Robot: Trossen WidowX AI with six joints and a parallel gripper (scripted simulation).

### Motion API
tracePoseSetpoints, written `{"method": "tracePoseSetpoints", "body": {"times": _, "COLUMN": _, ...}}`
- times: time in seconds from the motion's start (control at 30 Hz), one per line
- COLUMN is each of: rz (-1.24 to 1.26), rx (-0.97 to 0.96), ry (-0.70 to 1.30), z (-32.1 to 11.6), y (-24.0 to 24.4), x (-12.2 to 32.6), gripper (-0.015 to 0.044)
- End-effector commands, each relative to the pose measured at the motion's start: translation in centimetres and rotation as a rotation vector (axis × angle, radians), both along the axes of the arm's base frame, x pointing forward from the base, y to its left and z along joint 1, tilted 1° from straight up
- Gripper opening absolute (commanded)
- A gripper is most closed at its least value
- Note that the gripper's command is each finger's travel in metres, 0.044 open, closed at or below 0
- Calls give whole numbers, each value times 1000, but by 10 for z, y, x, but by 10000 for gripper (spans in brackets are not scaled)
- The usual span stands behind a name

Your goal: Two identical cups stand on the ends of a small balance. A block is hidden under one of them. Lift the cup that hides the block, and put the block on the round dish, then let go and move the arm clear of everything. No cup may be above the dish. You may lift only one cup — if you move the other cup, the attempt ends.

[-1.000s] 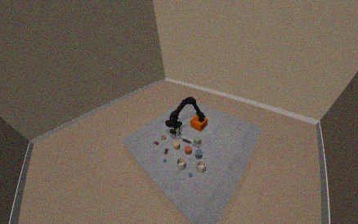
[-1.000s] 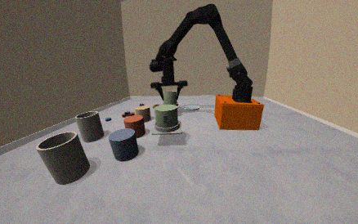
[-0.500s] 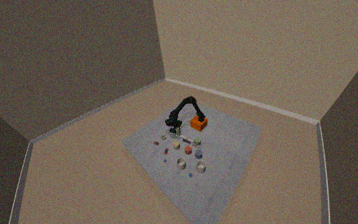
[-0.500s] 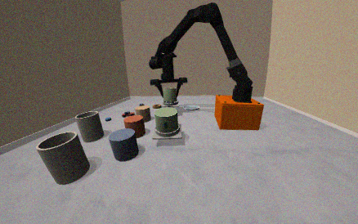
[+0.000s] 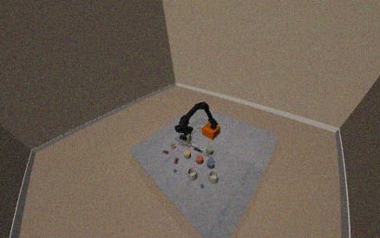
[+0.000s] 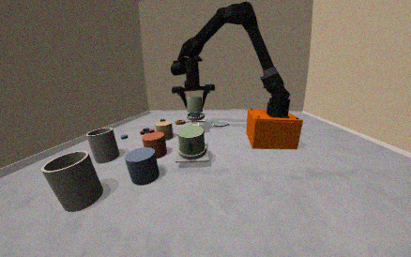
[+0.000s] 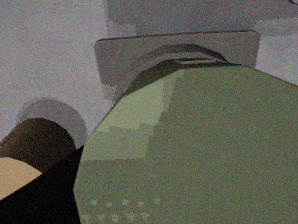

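My gripper (image 5: 188, 137) (image 6: 194, 105) is shut on the far green cup (image 6: 194, 102) (image 7: 200, 140), which is upright between the fingers. The cup is at the far pan (image 6: 196, 116); whether it touches the pan is unclear. The other green cup (image 5: 209, 150) (image 6: 190, 141) stands on the near end of the balance, which sits low, close to its flat plate (image 6: 192, 163). A similar plate (image 7: 245, 47) shows behind the held cup in the wrist view. The round dish (image 6: 220, 124) lies on the mat, right of the gripper in the exterior view. No block shows under either cup.
A tan cylinder (image 5: 187, 154) (image 6: 164, 130), a red one (image 5: 199, 159) (image 6: 154, 145) and a blue one (image 5: 211, 163) (image 6: 142, 167) stand beside the balance. Two grey open cups (image 6: 103, 146) (image 6: 74, 183) stand farther out. Small red and blue pieces lie beyond. The arm's orange base (image 5: 211, 131) (image 6: 274, 133) is opposite.
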State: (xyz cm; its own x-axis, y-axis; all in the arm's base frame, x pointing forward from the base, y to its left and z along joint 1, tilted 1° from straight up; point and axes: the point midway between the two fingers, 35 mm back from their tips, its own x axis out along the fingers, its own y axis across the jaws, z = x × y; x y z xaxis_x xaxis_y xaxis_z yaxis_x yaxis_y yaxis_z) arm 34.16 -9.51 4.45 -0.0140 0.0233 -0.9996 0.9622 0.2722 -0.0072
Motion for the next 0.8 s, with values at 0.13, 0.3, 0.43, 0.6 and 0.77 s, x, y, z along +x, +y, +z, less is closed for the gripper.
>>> {"method": "tracePoseSetpoints", "body": {"times": 0.13, "rz": -11, "rx": -20, "ry": -25, "z": 16, "y": -6, "x": 4, "gripper": 0}}
{"method": "tracePoseSetpoints", "body": {"times": 0.3, "rz": -11, "rx": -20, "ry": -25, "z": 22, "y": -6, "x": 4, "gripper": 0}}
{"method": "tracePoseSetpoints", "body": {"times": 0.43, "rz": -11, "rx": -20, "ry": -25, "z": 27, "y": -5, "x": 3, "gripper": 0}}
{"method": "tracePoseSetpoints", "body": {"times": 0.6, "rz": -11, "rx": -20, "ry": -25, "z": 34, "y": -5, "x": 3, "gripper": 0}}
{"method": "tracePoseSetpoints", "body": {"times": 0.77, "rz": -11, "rx": -20, "ry": -25, "z": 40, "y": -5, "x": 2, "gripper": 0}}
